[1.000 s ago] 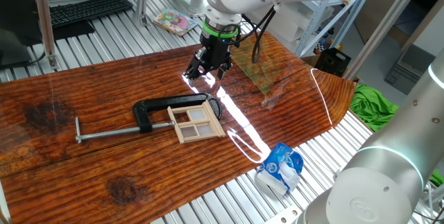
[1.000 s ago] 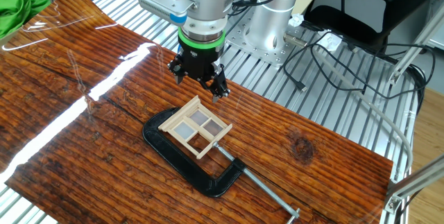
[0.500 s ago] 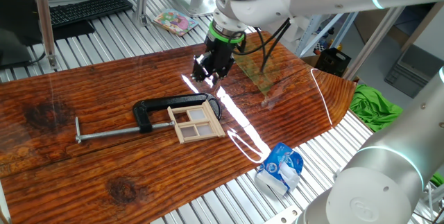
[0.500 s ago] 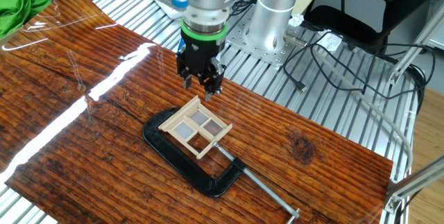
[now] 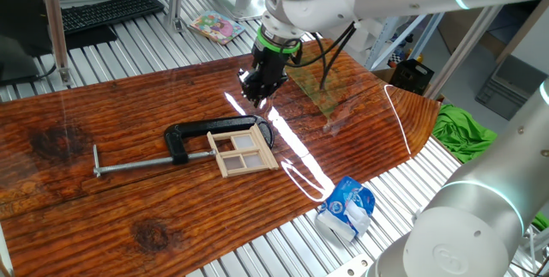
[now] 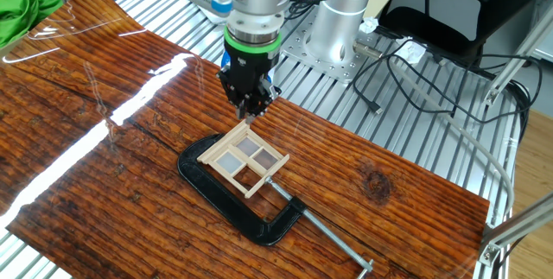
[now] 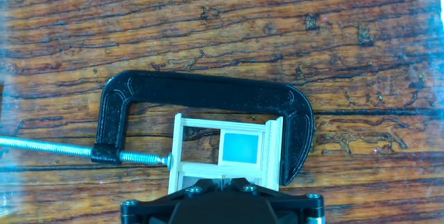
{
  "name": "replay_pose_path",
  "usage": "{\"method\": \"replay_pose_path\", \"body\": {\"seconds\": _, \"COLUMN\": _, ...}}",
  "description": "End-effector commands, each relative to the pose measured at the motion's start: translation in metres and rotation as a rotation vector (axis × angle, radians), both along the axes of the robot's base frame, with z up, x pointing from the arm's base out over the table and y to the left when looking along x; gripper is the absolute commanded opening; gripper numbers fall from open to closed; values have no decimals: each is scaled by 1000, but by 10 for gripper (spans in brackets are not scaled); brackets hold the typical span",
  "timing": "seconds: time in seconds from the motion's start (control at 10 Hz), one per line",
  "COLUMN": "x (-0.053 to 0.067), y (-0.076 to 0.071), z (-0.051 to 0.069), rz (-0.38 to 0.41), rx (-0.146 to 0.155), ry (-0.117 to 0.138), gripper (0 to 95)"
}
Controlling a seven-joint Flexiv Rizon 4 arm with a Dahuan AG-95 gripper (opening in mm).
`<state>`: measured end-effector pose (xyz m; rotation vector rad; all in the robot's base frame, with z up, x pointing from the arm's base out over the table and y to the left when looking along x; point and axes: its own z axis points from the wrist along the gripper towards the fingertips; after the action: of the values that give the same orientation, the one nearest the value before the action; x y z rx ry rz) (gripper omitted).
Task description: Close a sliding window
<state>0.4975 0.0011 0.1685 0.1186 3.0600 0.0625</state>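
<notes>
On the wooden tabletop (image 5: 103, 217), taking the black C-clamp (image 5: 184, 136) as the landmark, the clamp's long screw rod (image 5: 137, 165) runs out to the left in one fixed view, and its curved frame arches over the far side of the sliding window (image 5: 244, 153). That small light-wood frame lies flat within the clamp's mouth, its left edge touching the screw tip and its right edge against the clamp's fixed end.

The gripper (image 5: 260, 94) hangs high above the window and the clamp, not touching them; its fingers appear drawn close together, holding nothing.

From the other fixed view, the gripper (image 6: 249, 111) appears just above the far corner of the window (image 6: 243, 156), but hangs high over it, with the clamp (image 6: 251, 214) curving around the near side.

From the hand view, the clamp (image 7: 201, 99) arches across the middle, and the window (image 7: 225, 151) lies directly below it, partly hidden by the gripper body; one pane shows pale blue.
</notes>
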Motion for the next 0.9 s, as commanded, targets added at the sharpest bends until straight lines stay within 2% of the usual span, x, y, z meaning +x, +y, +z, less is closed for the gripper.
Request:
{"method": "replay_pose_path", "body": {"seconds": 0.1, "x": -1, "y": 0, "z": -1, "rz": -1, "rx": -1, "ry": 1, "gripper": 0}}
{"method": "replay_pose_path", "body": {"seconds": 0.5, "x": -1, "y": 1, "z": -5, "rz": -13, "rx": 0, "ry": 1, "gripper": 0}}
{"method": "replay_pose_path", "body": {"seconds": 0.9, "x": 5, "y": 4, "z": -19, "rz": -44, "rx": 6, "ry": 6, "gripper": 0}}
